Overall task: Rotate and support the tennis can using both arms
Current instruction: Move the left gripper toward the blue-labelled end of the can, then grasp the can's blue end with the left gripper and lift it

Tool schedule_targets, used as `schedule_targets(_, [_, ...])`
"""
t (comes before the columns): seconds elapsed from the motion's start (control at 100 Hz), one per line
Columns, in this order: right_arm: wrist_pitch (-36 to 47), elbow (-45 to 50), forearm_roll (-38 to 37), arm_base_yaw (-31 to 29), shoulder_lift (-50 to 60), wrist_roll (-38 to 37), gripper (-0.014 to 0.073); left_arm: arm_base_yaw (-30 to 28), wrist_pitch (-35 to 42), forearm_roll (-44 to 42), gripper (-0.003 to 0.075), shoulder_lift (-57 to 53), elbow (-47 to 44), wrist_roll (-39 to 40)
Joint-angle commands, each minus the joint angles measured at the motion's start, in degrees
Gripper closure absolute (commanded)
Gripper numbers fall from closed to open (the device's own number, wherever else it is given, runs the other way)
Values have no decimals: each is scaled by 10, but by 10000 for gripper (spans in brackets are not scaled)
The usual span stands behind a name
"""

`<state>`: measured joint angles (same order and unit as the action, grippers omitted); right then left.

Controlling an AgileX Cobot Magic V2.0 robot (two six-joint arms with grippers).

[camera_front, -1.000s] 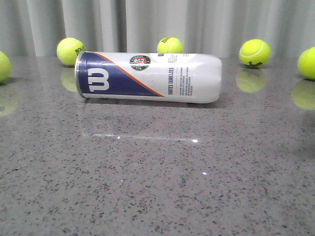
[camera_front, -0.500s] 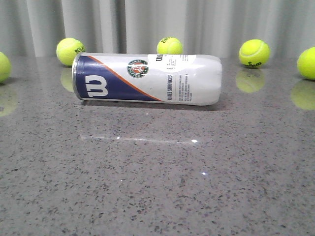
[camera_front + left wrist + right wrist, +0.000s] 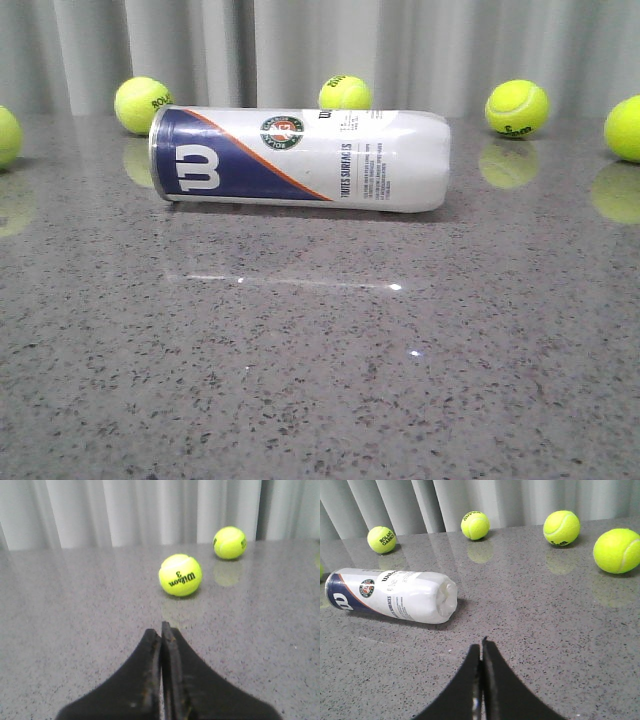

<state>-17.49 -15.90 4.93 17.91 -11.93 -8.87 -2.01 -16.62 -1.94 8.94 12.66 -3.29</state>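
Observation:
The tennis can (image 3: 300, 158) lies on its side across the far half of the grey speckled table (image 3: 320, 380). Its navy end with the white "W" points left and its white end points right. In the right wrist view the tennis can (image 3: 395, 595) lies well ahead of my right gripper (image 3: 481, 645), which is shut with nothing in it and does not touch the can. My left gripper (image 3: 161, 627) is also shut and empty, low over bare table. The can does not show in the left wrist view. Neither arm appears in the front view.
Several yellow-green tennis balls stand along the back by the grey curtain: one (image 3: 142, 105) behind the can's left end, one (image 3: 345, 92) behind its middle, others (image 3: 517, 108) to the right. Two balls (image 3: 180, 575) (image 3: 230, 542) lie ahead of the left gripper.
The can has rocked slightly about its long axis: its emblem dipped toward the front, then came partly back. Its left end shifted a little to the left.

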Motion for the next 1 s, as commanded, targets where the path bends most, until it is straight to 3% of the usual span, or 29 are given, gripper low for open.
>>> schedule_targets(0.0, [47, -14, -6, -4, -5, 5, 662, 4, -29, 2, 739, 70, 71, 5])
schedule_targets(0.22, [47, -14, -6, -4, -5, 5, 662, 4, -136, 2, 709, 245, 196, 5])
schedule_targets(0.29, [47, -14, -6, -4, -5, 5, 662, 4, -176, 7, 622, 302, 236, 5])
schedule_targets(0.46, [47, -14, -6, -4, -5, 5, 662, 4, -198, 79, 300, 421, 318, 5])
schedule_targets(0.53, [47, -14, -6, -4, -5, 5, 662, 4, -210, 131, 237, 464, 347, -2])
schedule_targets(0.99, [47, -14, -6, -4, -5, 5, 662, 5, -380, 591, 237, 693, 471, -289])
